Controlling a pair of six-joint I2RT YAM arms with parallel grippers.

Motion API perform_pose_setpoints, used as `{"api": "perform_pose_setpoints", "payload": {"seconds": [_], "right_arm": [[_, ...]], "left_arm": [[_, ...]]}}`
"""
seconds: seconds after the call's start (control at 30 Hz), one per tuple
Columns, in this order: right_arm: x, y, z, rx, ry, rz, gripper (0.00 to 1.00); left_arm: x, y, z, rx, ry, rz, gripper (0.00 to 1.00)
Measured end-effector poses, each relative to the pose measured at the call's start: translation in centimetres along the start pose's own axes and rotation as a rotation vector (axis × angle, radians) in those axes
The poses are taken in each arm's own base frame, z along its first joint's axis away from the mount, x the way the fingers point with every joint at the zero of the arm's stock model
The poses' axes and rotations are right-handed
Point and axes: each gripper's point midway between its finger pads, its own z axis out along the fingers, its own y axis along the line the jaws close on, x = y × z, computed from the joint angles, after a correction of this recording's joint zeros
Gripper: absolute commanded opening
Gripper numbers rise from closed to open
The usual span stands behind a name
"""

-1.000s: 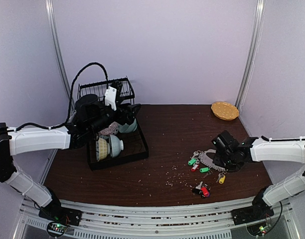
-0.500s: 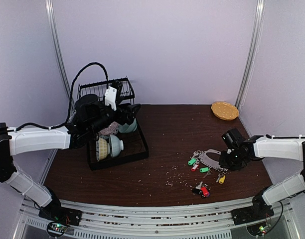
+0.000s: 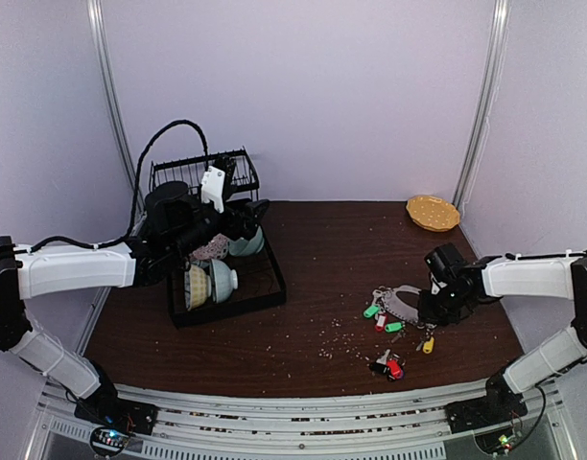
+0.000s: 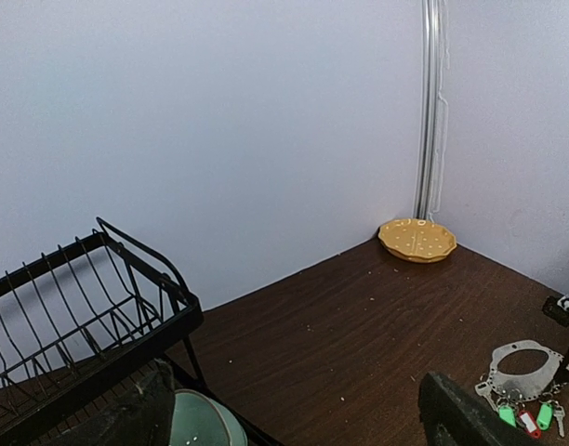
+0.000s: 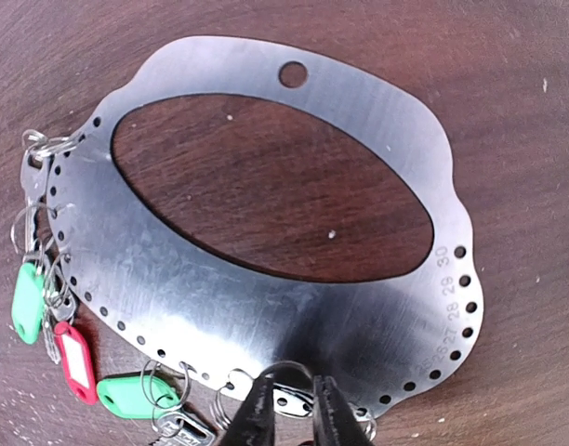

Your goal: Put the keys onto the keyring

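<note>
Dark brown table point(image 3: 317, 259) runs back to pale lilac walls, dusted with light crumbs. Far left on it stands a black wire dish rack point(image 3: 202, 174), and in front of that a black tray point(image 3: 274, 287) holding bowls point(image 3: 212, 283). My left pincer point(image 3: 250, 216) hangs over that tray, fingers spread wide with nothing between them.

On the right side, well apart from the tray, the keyring point(image 5: 359, 311) lies flat: a scalloped steel loop with holes punched along its rim. A tan plate point(image 3: 433, 213) sits in the far right corner.

My right pincer point(image 5: 291, 409) is at the loop's near right edge. Its fingers point(image 5: 257, 413) are drawn close with a slim gap, straddling a small wire ring; whether they pinch it I cannot tell.

The keys point(image 3: 378, 322) hang along the near rim, left of my tips: green tag point(image 5: 131, 395), red tag point(image 5: 73, 358), green tag point(image 5: 27, 302). A yellow-tagged key point(image 3: 427, 345) lies just near of the loop, and a red-and-black cluster point(image 3: 389, 366) lies loose, nearer again.

Stamped numbers point(image 5: 443, 279) by the holes read 30, 29, 28, 27.
</note>
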Motion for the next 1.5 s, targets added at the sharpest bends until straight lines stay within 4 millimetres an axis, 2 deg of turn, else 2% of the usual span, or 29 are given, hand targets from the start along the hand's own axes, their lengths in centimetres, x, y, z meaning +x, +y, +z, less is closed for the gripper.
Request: {"api": "perform_pose_setpoints", "payload": {"seconds": [0.13,0.4,0.73,0.83,0.97,1.1,1.3,1.5], "right_arm": [[-0.1,0.4,-0.1,-0.023,-0.001,-0.013,0.00],[0.1,1.6,-0.1,-0.072,-0.006,-0.034,0.00],[2.8,5.3,-0.6,-0.189,0.069,-0.180,0.15],[3.0,5.2,-0.7,-0.184,0.074,-0.192,0.19],[3.0,4.5,-0.6,-0.151,0.071,-0.195,0.22],[2.7,4.7,-0.5,-0.158,0.057,-0.196,0.22],[2.7,5.5,0.2,-0.187,0.069,-0.204,0.16],[2.7,6.5,0.3,-0.225,0.075,-0.216,0.00]], "left_arm": [[0.1,0.1,0.0,-0.007,0.002,0.004,0.95],[0.2,0.3,0.0,-0.019,0.007,0.014,0.95],[0.5,0.0,0.0,-0.001,0.020,0.017,0.95],[0.5,-0.6,0.0,0.028,0.021,0.017,0.94],[0.8,-1.9,0.1,0.077,0.027,0.018,0.94],[1.1,-2.5,0.1,0.096,0.035,0.019,0.94],[1.1,-2.5,0.1,0.095,0.034,0.019,0.94],[1.1,-2.5,0.2,0.095,0.036,0.023,0.94]]}}
